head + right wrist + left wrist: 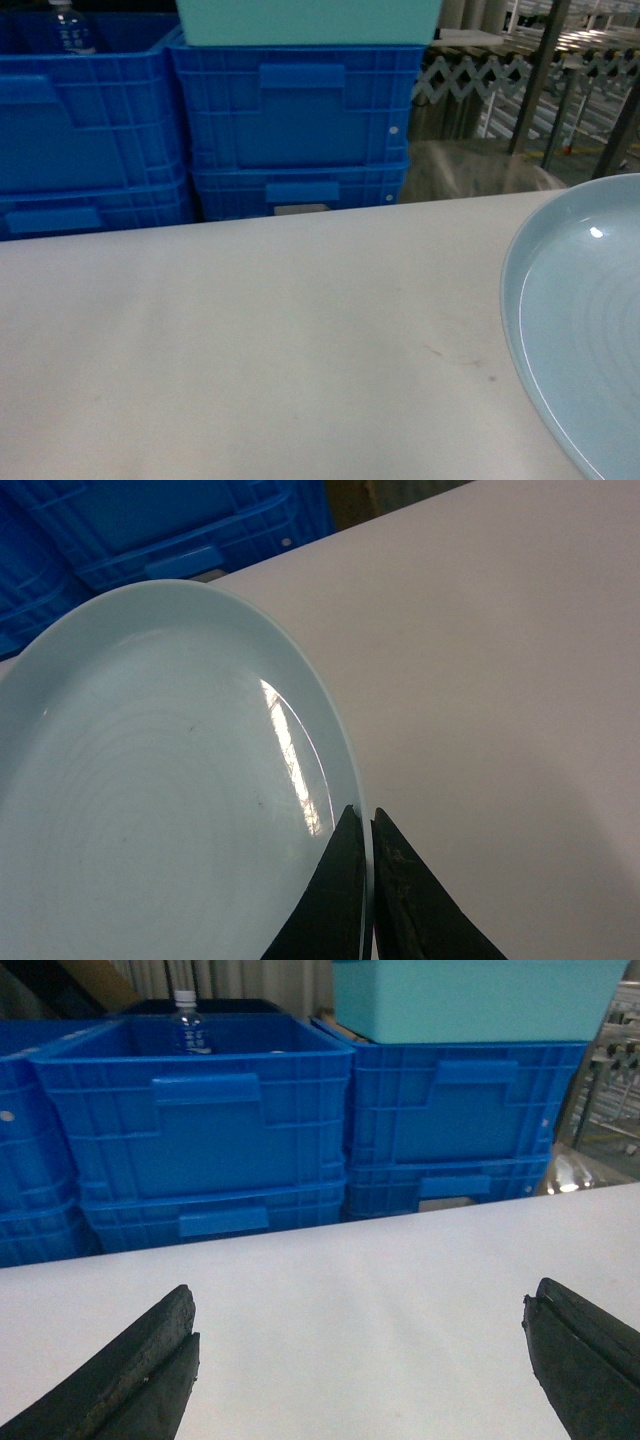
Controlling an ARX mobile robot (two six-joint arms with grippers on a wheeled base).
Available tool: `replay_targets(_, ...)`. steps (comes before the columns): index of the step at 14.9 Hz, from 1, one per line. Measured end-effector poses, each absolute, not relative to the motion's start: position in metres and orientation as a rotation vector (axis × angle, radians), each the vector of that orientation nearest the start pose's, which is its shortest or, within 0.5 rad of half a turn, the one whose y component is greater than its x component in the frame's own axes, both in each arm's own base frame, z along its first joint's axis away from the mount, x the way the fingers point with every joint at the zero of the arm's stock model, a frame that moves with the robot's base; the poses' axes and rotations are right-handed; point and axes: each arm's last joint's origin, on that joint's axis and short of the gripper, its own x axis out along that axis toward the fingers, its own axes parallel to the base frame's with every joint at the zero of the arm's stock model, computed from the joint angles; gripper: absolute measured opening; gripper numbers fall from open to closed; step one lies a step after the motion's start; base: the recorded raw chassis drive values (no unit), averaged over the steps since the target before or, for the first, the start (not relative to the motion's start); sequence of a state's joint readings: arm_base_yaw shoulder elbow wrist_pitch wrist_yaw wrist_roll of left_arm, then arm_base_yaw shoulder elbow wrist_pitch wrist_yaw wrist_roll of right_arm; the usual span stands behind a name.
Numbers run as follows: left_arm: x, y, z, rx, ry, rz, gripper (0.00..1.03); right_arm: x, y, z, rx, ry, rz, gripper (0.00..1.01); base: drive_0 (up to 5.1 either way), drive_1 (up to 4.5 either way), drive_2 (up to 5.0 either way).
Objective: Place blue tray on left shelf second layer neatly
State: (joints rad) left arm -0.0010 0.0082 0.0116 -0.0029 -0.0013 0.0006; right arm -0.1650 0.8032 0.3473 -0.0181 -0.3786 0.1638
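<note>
the blue tray [150,780] is held above the white table [250,340], at its right side in the head view, where only its left part shows. the right claw [368,830] has its two dark fingers closed on the tray's rim, one inside the lip and one outside, so it is pinching the near edge. the tray is already off the table. the left claw [360,1350] hangs over bare table with its fingers spread wide and nothing between them.

behind the table stand stacked dark-blue crates [300,120], one with a water bottle [188,1022] in it, and a pale teal bin [310,20] sits on top of the right stack. a metal rack [560,70] shows at the far right of the head view; whether that is the shelf meant is unclear.

the step in hand looks like the grasp, just made. next the arm would need to keep the tray level, since a one-edge pinch on a glossy rim could let it tip or slip, and carry it to the shelf's second tier.
</note>
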Motion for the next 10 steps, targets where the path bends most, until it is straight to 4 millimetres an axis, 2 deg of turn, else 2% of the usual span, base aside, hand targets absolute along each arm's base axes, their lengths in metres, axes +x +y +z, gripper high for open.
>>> replay_targets(10, 0.0975, -0.0001, 0.1663, 0.001, 0.002, 0.000, 0.98, 0.1668, -0.0170, 0.1964, 0.288, 0.473, 0.172, 0.02, 0.0, 0.00, 0.0)
